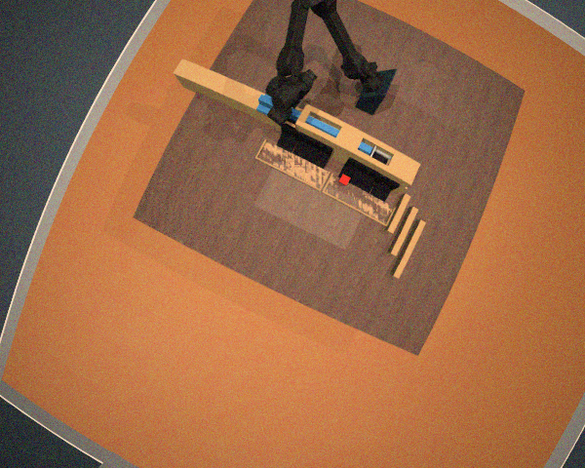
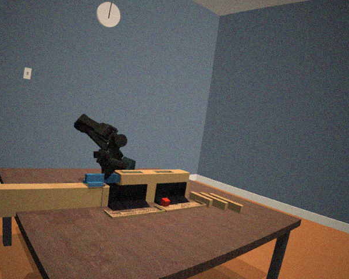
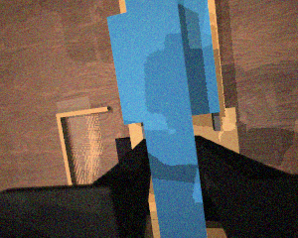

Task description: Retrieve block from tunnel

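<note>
Fingers [image 1: 279,121] [image 2: 107,176] grip the blue handle [image 1: 295,114] [image 2: 111,178] [image 3: 174,164] just outside the tunnel [image 1: 352,136] [image 2: 152,176]. We see a red cube [image 1: 344,178] [image 2: 164,201] before the tunnel's far opening; we cannot tell whether it is the task's block. Three rods [image 1: 404,230] [image 2: 219,200] lie beyond the tunnel's far end.
</note>
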Controlling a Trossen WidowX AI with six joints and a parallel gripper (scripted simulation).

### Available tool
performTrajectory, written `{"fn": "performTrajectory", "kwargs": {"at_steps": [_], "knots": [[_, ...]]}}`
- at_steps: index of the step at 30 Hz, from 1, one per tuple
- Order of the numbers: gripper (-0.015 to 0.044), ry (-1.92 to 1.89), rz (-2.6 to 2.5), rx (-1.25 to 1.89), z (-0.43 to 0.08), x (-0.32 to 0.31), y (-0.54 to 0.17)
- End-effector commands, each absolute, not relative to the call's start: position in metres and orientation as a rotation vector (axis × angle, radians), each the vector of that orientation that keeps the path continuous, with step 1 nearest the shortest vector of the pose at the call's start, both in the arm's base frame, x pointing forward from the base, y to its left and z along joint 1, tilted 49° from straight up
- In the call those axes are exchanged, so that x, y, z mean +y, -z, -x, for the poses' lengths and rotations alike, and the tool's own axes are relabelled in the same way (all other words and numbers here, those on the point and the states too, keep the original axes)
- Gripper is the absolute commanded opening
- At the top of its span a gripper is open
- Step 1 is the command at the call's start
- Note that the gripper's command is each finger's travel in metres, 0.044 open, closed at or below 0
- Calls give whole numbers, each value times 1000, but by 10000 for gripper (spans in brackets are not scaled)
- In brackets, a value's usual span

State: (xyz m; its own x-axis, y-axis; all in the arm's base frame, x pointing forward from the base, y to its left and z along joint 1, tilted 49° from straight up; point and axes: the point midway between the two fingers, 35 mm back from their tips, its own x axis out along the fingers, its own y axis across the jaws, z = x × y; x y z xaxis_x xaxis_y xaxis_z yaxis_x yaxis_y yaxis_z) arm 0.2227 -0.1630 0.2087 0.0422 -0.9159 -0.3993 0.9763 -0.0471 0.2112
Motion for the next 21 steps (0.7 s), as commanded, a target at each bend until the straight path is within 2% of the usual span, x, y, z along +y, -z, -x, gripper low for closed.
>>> {"fn": "performTrajectory", "kwargs": {"at_steps": [1,5,6,21], "knots": [[0,1478,-520,288,-229,-138,-171],[0,1477,-517,287,-229,-133,-162],[26,1561,-488,98,-223,-162,-206],[420,1497,-510,240,-227,-141,-231]]}}
